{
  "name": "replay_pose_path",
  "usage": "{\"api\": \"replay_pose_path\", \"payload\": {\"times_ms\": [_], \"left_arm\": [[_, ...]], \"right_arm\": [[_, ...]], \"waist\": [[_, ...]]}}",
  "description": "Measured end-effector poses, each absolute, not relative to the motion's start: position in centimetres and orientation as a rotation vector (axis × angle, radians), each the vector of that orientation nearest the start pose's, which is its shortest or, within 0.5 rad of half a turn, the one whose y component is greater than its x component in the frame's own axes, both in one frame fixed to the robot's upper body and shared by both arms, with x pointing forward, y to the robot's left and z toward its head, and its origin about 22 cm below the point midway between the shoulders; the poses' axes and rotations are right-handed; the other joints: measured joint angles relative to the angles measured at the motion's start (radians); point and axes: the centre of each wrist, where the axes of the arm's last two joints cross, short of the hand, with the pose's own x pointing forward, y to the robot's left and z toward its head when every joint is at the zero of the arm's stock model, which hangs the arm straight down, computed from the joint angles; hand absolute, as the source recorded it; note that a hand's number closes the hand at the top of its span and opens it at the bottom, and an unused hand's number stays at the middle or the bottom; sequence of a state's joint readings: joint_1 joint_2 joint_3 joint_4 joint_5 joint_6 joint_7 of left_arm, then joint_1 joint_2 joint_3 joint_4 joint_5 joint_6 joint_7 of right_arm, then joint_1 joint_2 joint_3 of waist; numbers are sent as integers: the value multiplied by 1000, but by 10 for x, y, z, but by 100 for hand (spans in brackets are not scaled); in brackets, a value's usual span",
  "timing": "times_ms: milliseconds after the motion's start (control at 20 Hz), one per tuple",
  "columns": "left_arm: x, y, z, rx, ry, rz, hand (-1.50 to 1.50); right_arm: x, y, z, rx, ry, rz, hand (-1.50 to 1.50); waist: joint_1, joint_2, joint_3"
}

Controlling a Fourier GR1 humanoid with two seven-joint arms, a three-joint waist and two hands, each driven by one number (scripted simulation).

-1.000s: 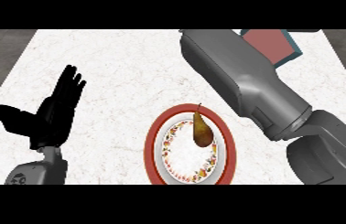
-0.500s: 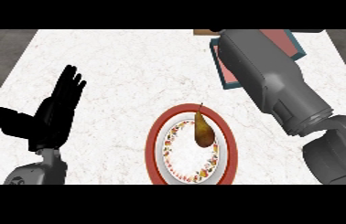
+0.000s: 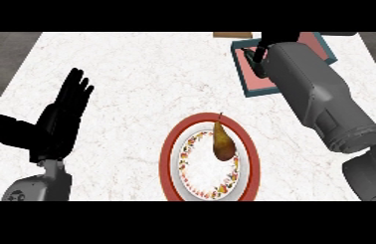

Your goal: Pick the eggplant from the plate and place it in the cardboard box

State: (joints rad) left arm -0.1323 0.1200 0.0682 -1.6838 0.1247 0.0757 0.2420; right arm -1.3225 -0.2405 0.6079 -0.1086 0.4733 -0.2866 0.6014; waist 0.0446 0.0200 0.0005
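Right robot hand, grip unclear, over cardboard box, well apart from plated pear.

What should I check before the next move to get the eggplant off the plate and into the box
1. Eggplant off the plate: ok, a pear lies in the plate's upper middle, stem pointing away from the robot.
2. Nothing covering the pear: ok, no hand or arm is over it.
3. Right hand placed for the box: ok, it is far up over the cardboard box, not by the plate.
4. Right hand's fingers: cannot tell, the forearm hides most of them.
5. Left hand out of the way: ok, open with fingers up at the left.
6. Room in the box: cannot tell, the right forearm covers much of it.
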Motion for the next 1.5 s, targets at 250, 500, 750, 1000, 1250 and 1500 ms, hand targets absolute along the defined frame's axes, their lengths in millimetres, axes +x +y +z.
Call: {"api": "replay_pose_path", "payload": {"times_ms": [250, 500, 750, 1000, 1250, 1500], "left_arm": [[270, 251, 65, 35, -1570, 77, 0], [268, 252, 63, 35, -1564, 77, 0], [268, 250, 60, 42, -1551, 89, 0], [268, 256, 59, 58, -1548, 97, 0], [267, 252, 56, 66, -1552, 107, 0], [270, 260, 56, 67, -1550, 108, 0]], "right_arm": [[472, -178, 129, -1346, -1157, 653, -150], [474, -170, 147, -1327, -1416, 441, -150], [473, -163, 164, -1152, -1554, 165, -150], [468, -176, 170, -950, -1650, -78, -150], [460, -208, 160, -863, -1709, -230, -150], [446, -235, 140, -846, -1753, -314, -150]], "waist": [[0, 1, 1], [-1, -3, 1], [-15, -8, 2], [-30, -13, 2], [-36, -15, 1], [-41, -18, 0]]}}
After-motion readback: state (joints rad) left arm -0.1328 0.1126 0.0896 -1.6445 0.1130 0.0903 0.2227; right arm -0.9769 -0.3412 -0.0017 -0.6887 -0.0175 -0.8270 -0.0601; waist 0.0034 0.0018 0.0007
